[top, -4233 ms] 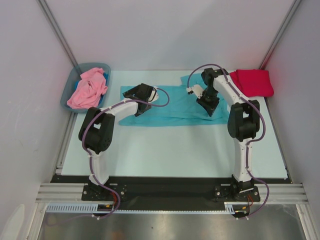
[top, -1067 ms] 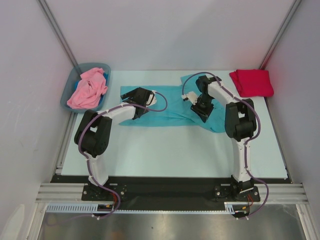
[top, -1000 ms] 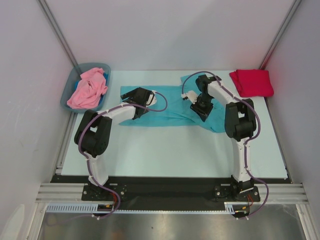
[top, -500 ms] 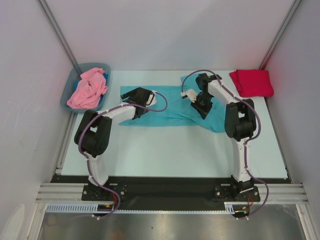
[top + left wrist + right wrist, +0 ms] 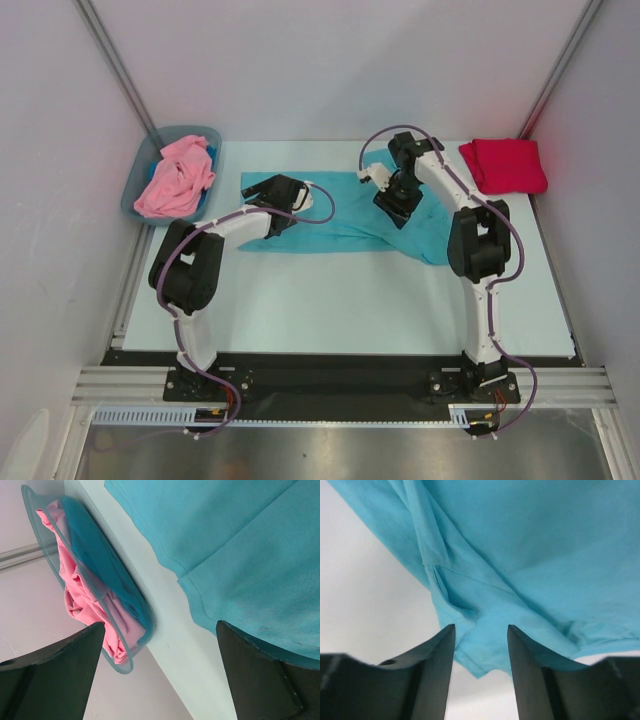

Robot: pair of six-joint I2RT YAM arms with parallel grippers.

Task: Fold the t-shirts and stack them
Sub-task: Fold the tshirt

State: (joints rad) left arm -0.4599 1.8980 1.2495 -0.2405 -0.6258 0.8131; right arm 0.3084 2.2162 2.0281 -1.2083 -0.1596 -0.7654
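- Two arms reach to the far half of the tabletop (image 5: pixel 330 300), both bent at the elbow with their heads low over the teal t-shirt (image 5: pixel 350 222).
- Left gripper (image 5: pixel 258 188): over the shirt's left end, pointing toward the bin (image 5: pixel 190 129); jaws spread wide, nothing between them.
- Right gripper (image 5: pixel 390 213): over the shirt's right half, tilted down and to the left; jaws apart with a moderate gap, a creased fold of teal cloth showing beneath them, not pinched.
- Open room: the near half of the tabletop is bare; side walls close in on both sides, with the bin at the far left edge.
- Teal t-shirt: spread lengthwise across the far middle, left end flat with its hem showing, right end rumpled and trailing toward the near side.
- Red t-shirt (image 5: pixel 505 165): folded, at the far right corner, well apart from the teal one.
- Pink t-shirt (image 5: pixel 175 178): crumpled inside the bin.
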